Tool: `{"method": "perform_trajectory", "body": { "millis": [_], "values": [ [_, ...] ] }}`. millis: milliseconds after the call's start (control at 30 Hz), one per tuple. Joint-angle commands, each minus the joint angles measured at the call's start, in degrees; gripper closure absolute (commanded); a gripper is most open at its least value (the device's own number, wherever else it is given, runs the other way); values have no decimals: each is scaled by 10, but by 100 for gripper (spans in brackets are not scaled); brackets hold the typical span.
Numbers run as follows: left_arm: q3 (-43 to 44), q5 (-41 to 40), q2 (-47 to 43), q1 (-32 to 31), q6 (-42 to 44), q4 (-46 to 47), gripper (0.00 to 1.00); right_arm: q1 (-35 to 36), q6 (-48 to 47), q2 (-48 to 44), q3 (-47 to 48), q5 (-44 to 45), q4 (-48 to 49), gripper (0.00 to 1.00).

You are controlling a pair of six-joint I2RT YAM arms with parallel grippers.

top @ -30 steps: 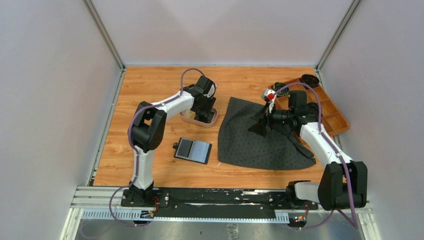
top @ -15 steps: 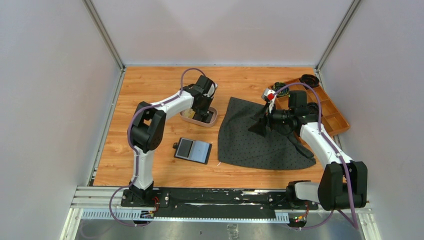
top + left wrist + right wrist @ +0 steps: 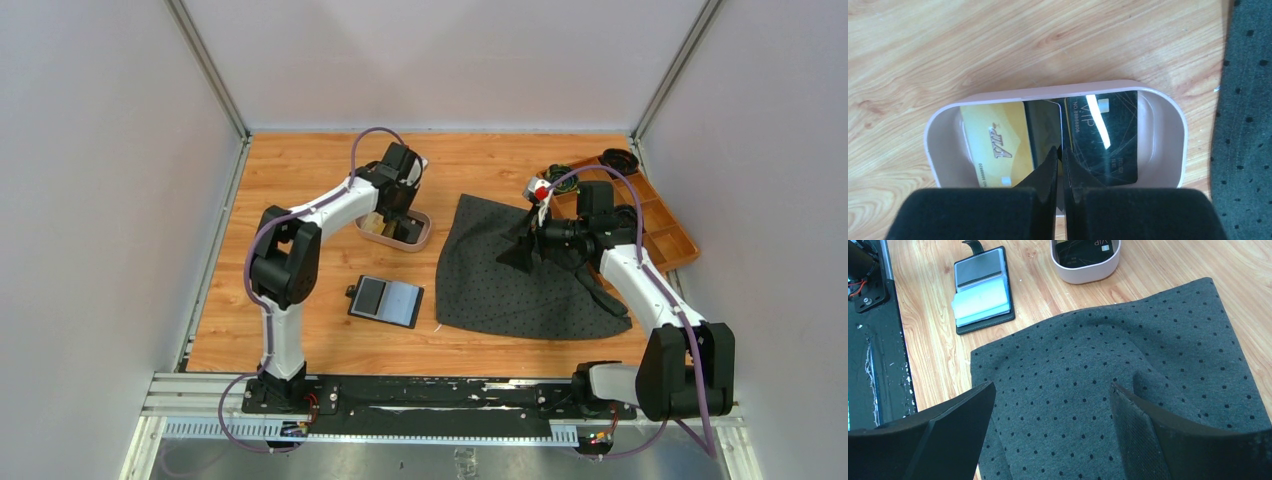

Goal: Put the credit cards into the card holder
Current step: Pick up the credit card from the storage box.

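The left gripper [image 3: 1062,150] is pinched shut inside the pink tray [image 3: 1179,127], with a raised card [image 3: 1061,125] caught between its tips. The card is nearly edge-on, so I can't tell its colour. A gold card [image 3: 995,145] and a black card [image 3: 1108,145] lie either side, their near ends hidden by the gripper. The card holder [image 3: 982,290] lies open on the table [image 3: 998,50]. The right gripper [image 3: 1053,387] hangs wide open and empty above the dotted cloth [image 3: 1148,340].

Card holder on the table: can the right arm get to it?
Probably yes. The card holder lies uncovered on the wood, and the right pincer is open and empty above the cloth.
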Motion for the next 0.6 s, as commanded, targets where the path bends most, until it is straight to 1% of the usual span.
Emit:
{"method": "perform_trajectory", "body": {
  "millis": [0,567],
  "values": [
    [1,-20,-13,6,21,-22,100,-6,4,-2,3,-15,-5,12],
    [-55,1,-131,6,66,24,100,-6,4,-4,3,-20,-5,12]
  ]
}}
